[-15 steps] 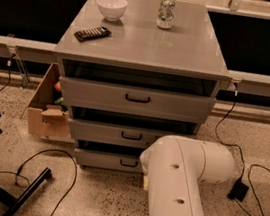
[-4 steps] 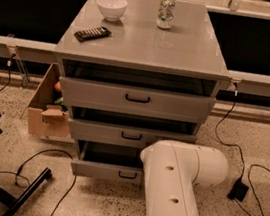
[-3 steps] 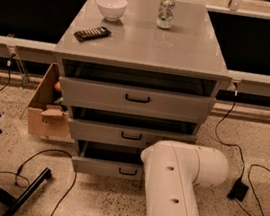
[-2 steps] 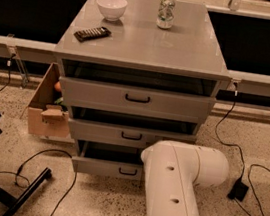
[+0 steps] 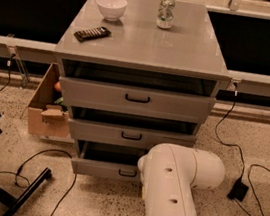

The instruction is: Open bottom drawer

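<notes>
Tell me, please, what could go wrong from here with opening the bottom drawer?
The gripper is hidden behind the white arm by the bottom drawer, so a slipping hold could go unseen. The black cable on the floor runs up to the drawer's left corner and might snag as it slides out.

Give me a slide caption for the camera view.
Bottom drawer stands partly open; white arm at its right end hides the end effector.

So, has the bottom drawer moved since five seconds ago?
Yes: bottom drawer slid out toward the camera, past the middle drawer front. The gripper is hidden behind the arm.
</notes>
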You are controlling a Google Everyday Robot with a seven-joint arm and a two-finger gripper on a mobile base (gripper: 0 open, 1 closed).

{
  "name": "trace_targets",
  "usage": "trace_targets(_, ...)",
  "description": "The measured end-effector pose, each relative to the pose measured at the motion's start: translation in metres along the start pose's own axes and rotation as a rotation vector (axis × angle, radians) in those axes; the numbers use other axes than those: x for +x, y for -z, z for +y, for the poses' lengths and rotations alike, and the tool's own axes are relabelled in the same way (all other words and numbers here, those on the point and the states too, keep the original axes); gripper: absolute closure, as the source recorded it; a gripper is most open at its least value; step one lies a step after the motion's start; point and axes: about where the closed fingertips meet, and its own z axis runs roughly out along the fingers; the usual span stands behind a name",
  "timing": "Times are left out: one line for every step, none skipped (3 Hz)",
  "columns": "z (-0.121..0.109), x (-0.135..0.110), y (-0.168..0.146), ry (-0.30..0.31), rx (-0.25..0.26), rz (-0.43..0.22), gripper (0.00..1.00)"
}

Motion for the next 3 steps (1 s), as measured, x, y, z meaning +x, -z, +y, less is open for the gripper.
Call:
trace_targets(0.0039,0.0000,0.0056,-0.001,-0.009,0.001,0.42)
trace_targets(0.0031,0.0003,0.0118,-0.001,-0.009,0.001,0.65)
trace_targets(0.0022,0.0005,0.0126,-0.001,-0.009,0.001,0.88)
